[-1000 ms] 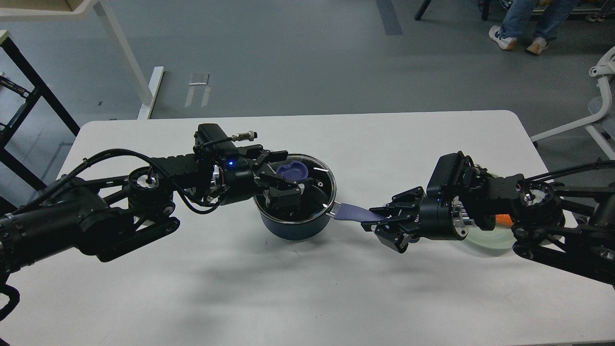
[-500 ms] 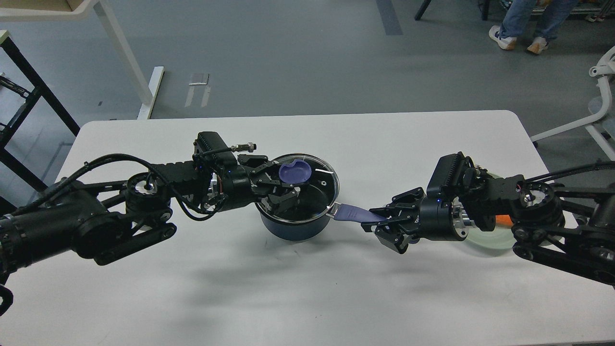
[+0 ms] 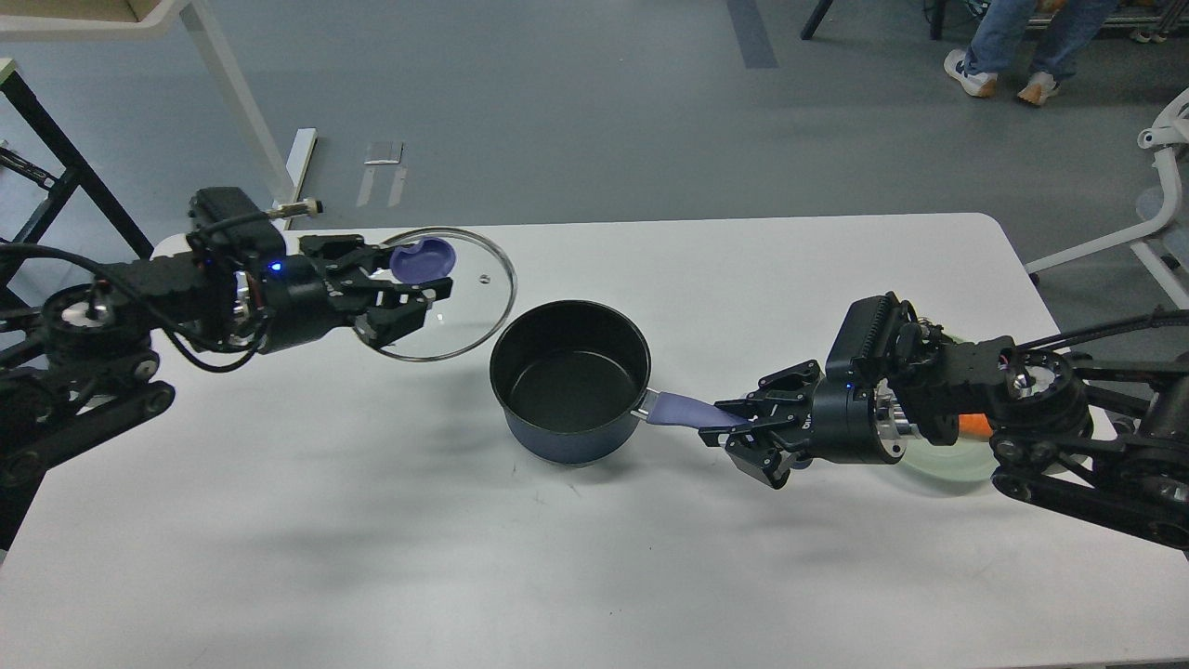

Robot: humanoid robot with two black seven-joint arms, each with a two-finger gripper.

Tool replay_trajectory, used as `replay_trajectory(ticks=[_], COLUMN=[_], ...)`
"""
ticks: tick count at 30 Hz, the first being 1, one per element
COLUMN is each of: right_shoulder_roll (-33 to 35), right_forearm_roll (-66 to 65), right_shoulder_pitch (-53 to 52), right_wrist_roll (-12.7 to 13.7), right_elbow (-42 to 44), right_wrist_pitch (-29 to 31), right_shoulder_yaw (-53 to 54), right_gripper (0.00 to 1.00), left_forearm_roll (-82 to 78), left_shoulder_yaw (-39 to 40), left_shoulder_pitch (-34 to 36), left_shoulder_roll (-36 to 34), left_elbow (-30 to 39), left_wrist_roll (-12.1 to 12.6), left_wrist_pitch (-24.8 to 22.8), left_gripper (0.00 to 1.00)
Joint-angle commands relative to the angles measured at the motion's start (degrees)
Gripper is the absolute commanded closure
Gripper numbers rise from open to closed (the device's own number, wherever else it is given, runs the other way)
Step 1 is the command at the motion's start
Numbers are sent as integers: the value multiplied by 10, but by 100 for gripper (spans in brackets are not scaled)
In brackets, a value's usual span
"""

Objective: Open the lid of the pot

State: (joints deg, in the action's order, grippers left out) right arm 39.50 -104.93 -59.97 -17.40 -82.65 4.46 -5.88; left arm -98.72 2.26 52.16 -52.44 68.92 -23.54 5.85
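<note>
The dark-blue pot (image 3: 568,381) stands uncovered in the middle of the white table (image 3: 576,557), its black inside showing and its purple-blue handle (image 3: 683,410) pointing right. My right gripper (image 3: 734,432) is shut on the end of that handle. My left gripper (image 3: 409,283) is shut on the purple-blue knob of the clear glass pot lid (image 3: 464,307). It holds the lid in the air, left of the pot and clear of its rim, slightly tilted.
A pale green glass plate (image 3: 947,460) with something orange on it lies behind my right arm at the table's right side. A person's legs (image 3: 1003,46) and table frames stand on the floor beyond the far edge.
My left gripper has lifted the lid off the pot and carried it up and to the left. The pot and my right gripper have stayed in place.
</note>
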Motion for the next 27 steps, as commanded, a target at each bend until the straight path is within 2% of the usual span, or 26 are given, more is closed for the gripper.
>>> replay_trajectory(ticks=[1,3,7,15,17,20,25,27], right_shoulder_roll=[2,1,2,2,2,2,1,1], right_forearm_roll=[1,1,1,0,0,1,1,1], right_shoulder_pitch=[5,6,6,3,3,5,6,6], right_wrist_roll=[-1,-1,-1,-2,-1,-2,-2,-2], right_elbow=[0,0,0,0,0,1,1,1], right_wrist_pitch=[-1,-1,-1,-1,-1,-1,-2,-2], right_shoulder_yaw=[0,0,0,0,-1,0,0,0], right_gripper=[80,80,80,80,80,79,77,71], left_forearm_roll=[23,22,18,17,17,17,17,19], left_shoulder_yaw=[0,0,-1,-15,-17,-17,-17,-17], left_shoulder_pitch=[-56,-85,-135,-162,-162,-162,-162,-162], left_shoulder_roll=[-51,-64,-65,-44,-43,-43,-44,-44], left_elbow=[-12,-23,-36,-38,-40,-40,-40,-40], left_wrist_roll=[-29,-34,-34,-28,-28,-31,-33,-33], left_wrist_pitch=[1,7,64,72,73,75,74,74], left_gripper=[58,58,58,56,52,34,26,23])
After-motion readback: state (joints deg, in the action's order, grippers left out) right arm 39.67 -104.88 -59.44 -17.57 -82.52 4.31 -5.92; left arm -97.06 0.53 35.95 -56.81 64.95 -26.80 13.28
